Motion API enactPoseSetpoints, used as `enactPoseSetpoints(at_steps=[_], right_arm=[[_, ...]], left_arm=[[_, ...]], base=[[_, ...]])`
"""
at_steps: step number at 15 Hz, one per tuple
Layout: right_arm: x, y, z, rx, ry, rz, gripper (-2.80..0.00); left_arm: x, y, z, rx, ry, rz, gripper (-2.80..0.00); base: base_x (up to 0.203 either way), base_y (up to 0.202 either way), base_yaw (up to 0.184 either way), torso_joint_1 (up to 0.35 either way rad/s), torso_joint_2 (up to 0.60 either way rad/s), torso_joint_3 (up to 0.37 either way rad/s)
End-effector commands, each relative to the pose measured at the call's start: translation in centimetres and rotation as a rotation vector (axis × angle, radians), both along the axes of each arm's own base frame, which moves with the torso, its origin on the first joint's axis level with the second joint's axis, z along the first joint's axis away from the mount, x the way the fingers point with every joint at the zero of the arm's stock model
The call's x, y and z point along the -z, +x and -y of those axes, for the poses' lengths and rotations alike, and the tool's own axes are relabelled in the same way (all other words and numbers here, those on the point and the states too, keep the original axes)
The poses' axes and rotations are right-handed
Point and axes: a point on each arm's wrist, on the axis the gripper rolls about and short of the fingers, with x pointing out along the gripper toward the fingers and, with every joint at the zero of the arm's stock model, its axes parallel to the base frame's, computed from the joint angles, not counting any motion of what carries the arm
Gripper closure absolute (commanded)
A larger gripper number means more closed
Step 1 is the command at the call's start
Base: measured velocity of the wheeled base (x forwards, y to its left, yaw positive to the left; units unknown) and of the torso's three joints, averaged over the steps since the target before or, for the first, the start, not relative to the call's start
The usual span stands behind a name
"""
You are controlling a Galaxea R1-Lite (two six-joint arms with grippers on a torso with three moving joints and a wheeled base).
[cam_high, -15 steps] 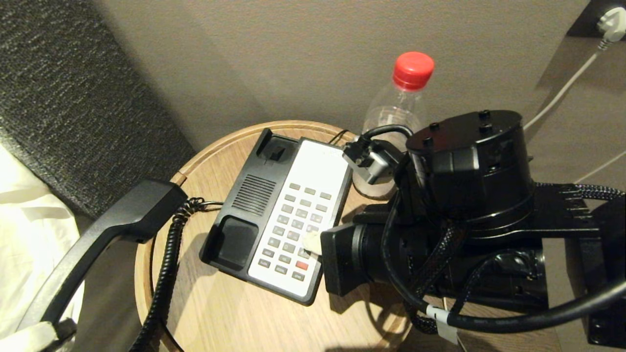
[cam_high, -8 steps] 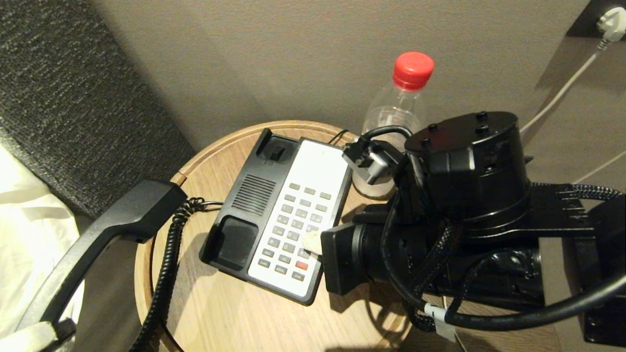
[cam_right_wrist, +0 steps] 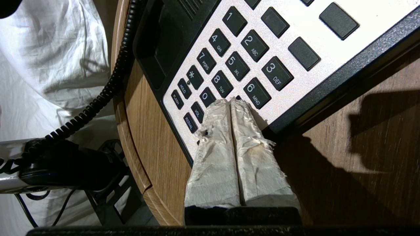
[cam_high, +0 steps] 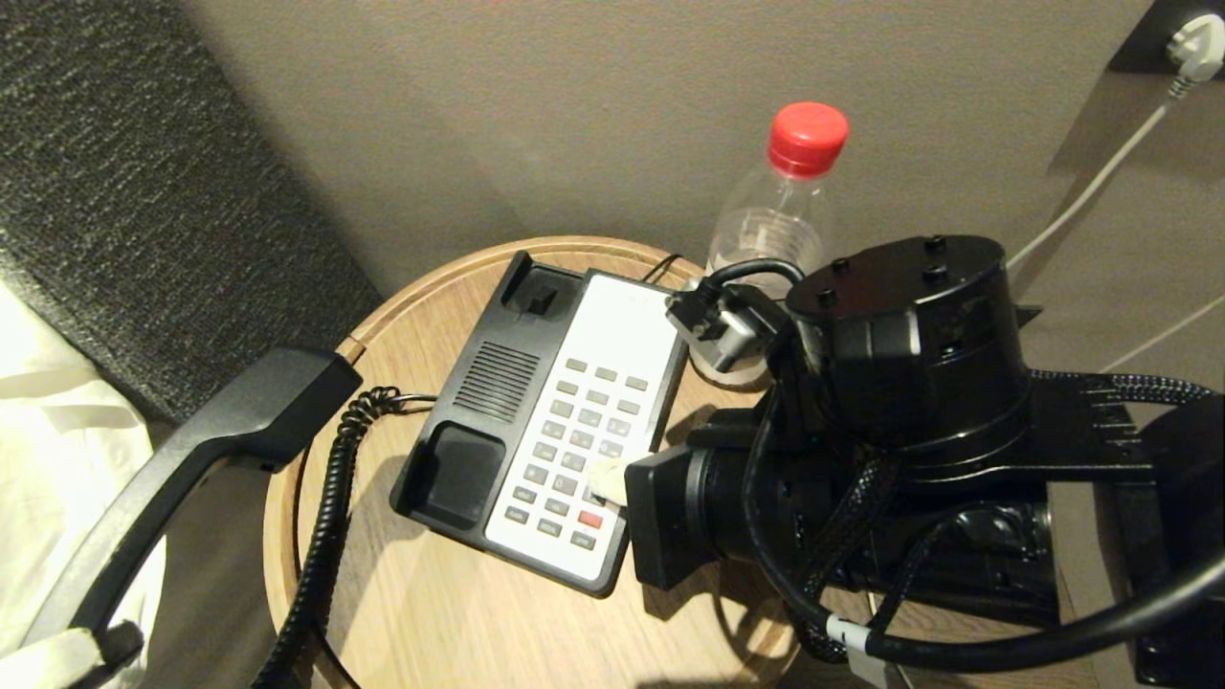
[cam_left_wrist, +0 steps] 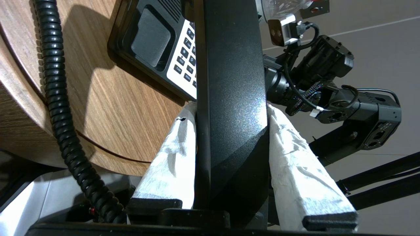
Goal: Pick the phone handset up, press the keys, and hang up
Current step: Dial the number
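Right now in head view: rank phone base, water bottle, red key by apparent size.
1. Phone base, largest.
2. Water bottle, partly hidden behind the right arm, so its full extent is unsure.
3. Red key, smallest.

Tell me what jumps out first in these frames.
The right gripper, fingers shut together, sits on the keys at the keypad's lower right, by the 9. Off the round table's left edge, the left gripper clamps the phone handset, lifted clear of its cradle. A red-capped bottle stands behind the phone.
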Motion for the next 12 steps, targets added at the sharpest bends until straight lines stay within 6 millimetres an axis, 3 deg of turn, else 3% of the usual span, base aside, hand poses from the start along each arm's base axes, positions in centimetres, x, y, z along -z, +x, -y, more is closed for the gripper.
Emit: enactPoseSetpoints(at_steps=[1,12], right_arm=[[0.2,0.1,0.0,0.005,-0.007,-0.003,0.0],[-1.7,-0.4,0.4,0.002,0.088,0.019,0.0]], left_arm=[[0.0,0.0,0.0,0.001,-0.003,-0.004,0.0],[0.0,-0.1,0.0,0.012,-0.012,0.007,0.0]], base=[[0.0,0.0,0.0,0.0,0.0,0.0],[0.0,0.0,0.0,0.0,0.0,0.0]])
